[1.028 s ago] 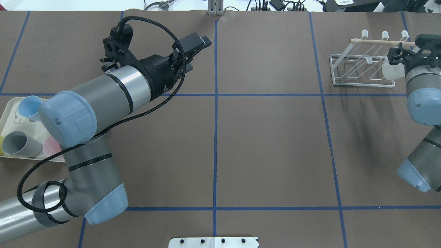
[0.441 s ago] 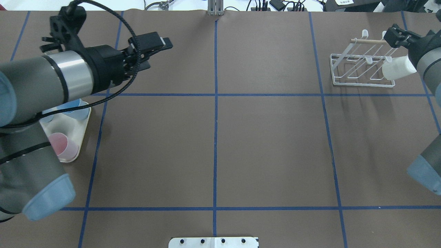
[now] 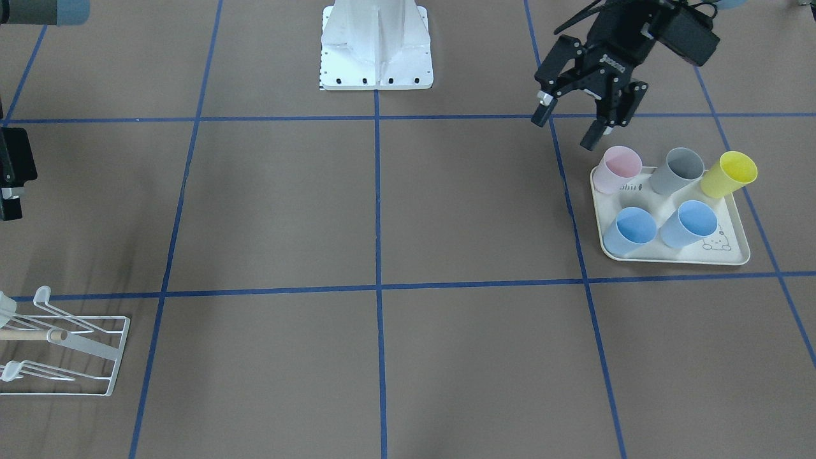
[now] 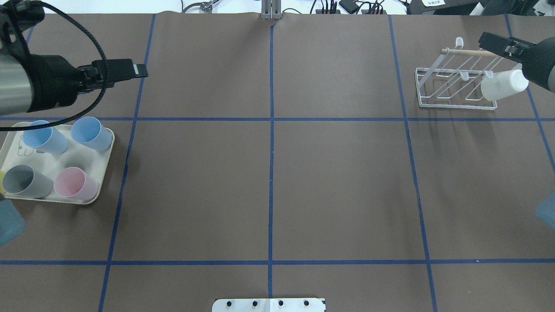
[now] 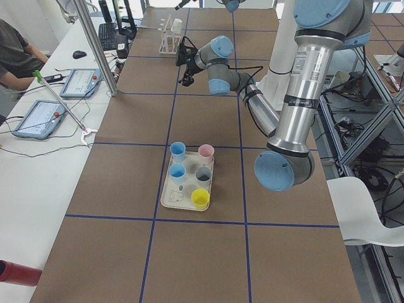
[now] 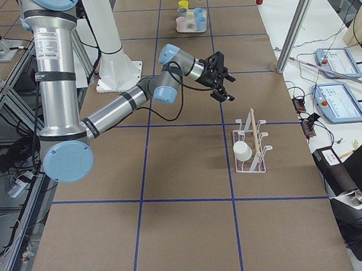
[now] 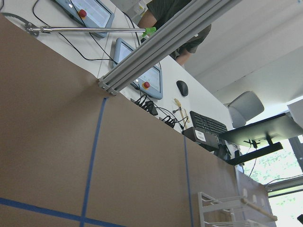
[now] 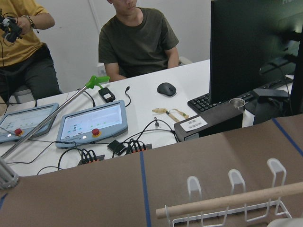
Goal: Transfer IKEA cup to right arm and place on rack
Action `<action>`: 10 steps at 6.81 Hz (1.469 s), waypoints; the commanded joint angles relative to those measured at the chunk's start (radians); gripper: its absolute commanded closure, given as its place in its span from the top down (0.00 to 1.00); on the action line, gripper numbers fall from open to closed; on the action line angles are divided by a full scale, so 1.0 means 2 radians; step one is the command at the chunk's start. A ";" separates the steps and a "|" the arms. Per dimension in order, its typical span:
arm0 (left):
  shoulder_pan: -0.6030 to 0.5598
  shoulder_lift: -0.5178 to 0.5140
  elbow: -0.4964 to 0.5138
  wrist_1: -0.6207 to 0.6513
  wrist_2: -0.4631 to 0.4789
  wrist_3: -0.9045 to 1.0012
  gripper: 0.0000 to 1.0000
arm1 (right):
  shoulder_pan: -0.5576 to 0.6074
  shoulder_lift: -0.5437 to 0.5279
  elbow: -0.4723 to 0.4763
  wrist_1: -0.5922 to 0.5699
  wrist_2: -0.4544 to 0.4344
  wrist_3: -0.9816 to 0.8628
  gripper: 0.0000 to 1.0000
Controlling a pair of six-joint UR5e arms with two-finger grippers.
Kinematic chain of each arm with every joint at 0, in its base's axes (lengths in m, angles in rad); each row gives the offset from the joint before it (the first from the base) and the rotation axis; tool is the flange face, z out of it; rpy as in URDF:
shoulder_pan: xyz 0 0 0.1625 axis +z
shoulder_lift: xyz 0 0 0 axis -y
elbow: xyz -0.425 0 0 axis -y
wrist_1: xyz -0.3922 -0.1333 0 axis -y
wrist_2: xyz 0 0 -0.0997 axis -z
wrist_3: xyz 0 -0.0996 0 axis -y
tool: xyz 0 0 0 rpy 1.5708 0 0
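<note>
The left claw (image 3: 565,130) has swung back towards the tray (image 4: 107,160), and the right claw (image 6: 225,87) has drawn off the rack (image 4: 438,104); both stand released. The plain white IKEA cup (image 4: 503,85) sits tilted on a rack prong.

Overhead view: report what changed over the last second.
The left gripper swung back leftward, uncovering the tray. The right gripper pulled away from the rack, leaving the white cup hung on it. Rack and tray stayed put.
</note>
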 commanded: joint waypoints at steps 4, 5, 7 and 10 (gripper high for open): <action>-0.176 0.101 0.101 0.041 -0.202 0.423 1.00 | 0.088 0.069 0.002 -0.013 0.265 0.077 1.00; -0.186 0.090 0.130 0.074 -0.204 0.482 1.00 | 0.090 0.077 0.002 -0.012 0.285 0.082 1.00; -0.187 0.041 0.227 0.072 -0.204 0.518 1.00 | 0.089 0.085 -0.001 -0.011 0.285 0.101 1.00; -0.185 0.017 0.288 0.067 -0.200 0.532 1.00 | 0.089 0.095 -0.014 -0.009 0.286 0.101 1.00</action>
